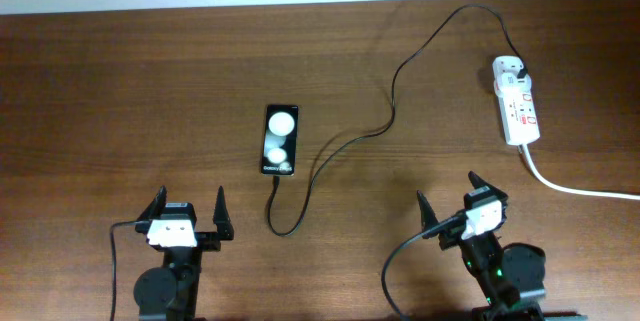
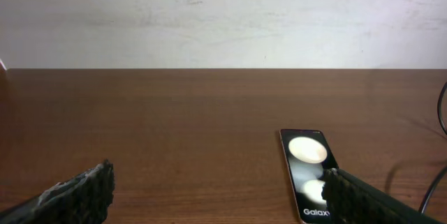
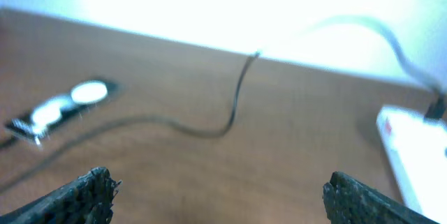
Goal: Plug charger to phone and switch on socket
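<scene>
Phone (image 1: pixel 280 139) is seen laid flat and screen up near the middle of the brown wooden desk (image 1: pixel 120 91), a little toward the left edge, with its short ends turned to the near and far edges. Two round white glare spots are reflected in the glass, and white lettering reading "Galax" is picked up at its near end in the left wrist view.

The charger (image 1: pixel 394 91) is run as a thin black cable across the desk. Its black plug (image 1: pixel 521 64) is seated at the far end of the socket (image 1: pixel 518 101). From there the cable is carried toward the far edge, bent back through the middle and looped round on the near side of the phone. Its connector tip (image 1: pixel 275 185) is seen just beside the near end of the phone; whether the two are touching cannot be told.

The socket, a white power strip with red markings, is placed close to the right edge, toward the far right corner. Its thick white cord (image 1: pixel 575 189) is trailed off over the right edge.

The jaws of the left arm (image 1: pixel 170 261) are held wide open and empty by the near edge, toward the near left corner. The jaws of the right arm (image 1: pixel 495 256) are likewise spread open with nothing gripped, by the near edge and well apart from the socket. The right wrist view is blurred.
</scene>
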